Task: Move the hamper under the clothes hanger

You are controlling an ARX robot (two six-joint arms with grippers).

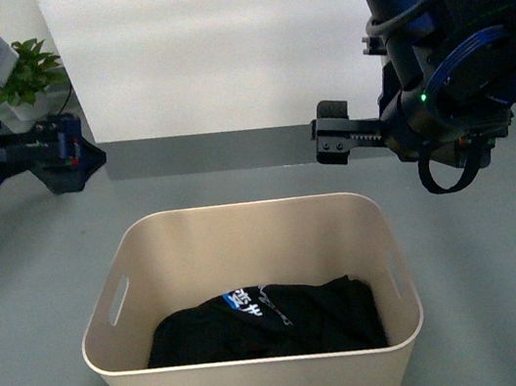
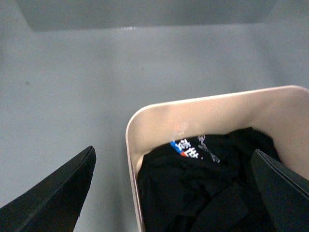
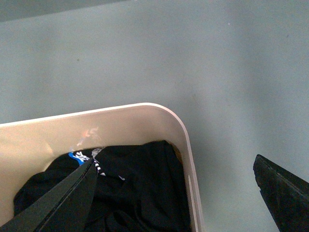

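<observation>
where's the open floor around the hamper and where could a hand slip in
Bare grey floor lies between the hamper and the wall base, and along both its short sides. The black clothing fills the tub's bottom; above it the tub is open. Left gripper and right gripper hover over the far corners.

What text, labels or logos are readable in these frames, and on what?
Nothing readable.
Black garment in the hamper: white print on a blue and red patch, too blurred to read.
Grey print beside it: too small to read.
</observation>
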